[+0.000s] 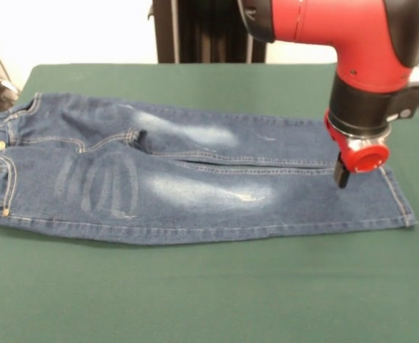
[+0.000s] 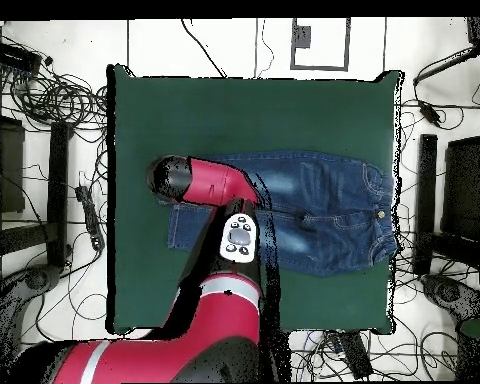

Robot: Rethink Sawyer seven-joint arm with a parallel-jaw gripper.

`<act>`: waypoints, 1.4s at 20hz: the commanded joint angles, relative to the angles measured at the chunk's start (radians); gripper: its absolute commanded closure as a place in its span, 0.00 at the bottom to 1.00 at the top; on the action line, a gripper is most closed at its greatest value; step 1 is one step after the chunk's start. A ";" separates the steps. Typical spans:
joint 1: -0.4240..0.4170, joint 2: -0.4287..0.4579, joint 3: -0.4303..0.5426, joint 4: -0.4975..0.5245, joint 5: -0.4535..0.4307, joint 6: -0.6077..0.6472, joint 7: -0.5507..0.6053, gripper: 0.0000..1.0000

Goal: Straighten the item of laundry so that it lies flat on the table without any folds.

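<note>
Both legs of the jeans (image 1: 195,175) lie spread nearly flat at the table's (image 1: 209,293) centre; minor crotch creases remain. Gripper (image 1: 343,176) hovers at three o'clock, over the hems; jaws' state cannot be told.

- We see the jeans (image 1: 195,179) lying on the table (image 1: 209,300), stretched lengthwise across it in the front view, waistband at the left, leg ends at the right.
- The two legs lie side by side, touching along their length, one nearer the camera, one behind it.
- The gripper (image 1: 343,175) comes down from above onto the leg ends, at the right end of the jeans.
- In the overhead view the jeans (image 2: 324,210) lie near the table's (image 2: 254,110) middle, waistband close to its right edge, with the arm (image 2: 209,185) over their left end.
</note>
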 commanded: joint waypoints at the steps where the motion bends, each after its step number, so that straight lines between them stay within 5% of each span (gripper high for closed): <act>1: -0.061 -0.040 0.130 0.156 0.021 -0.014 -0.010 1.00; 19: -0.168 -0.138 0.180 0.371 -0.152 -0.092 -0.158 1.00; 28: -0.174 -0.119 0.221 0.421 -0.199 -0.179 -0.067 1.00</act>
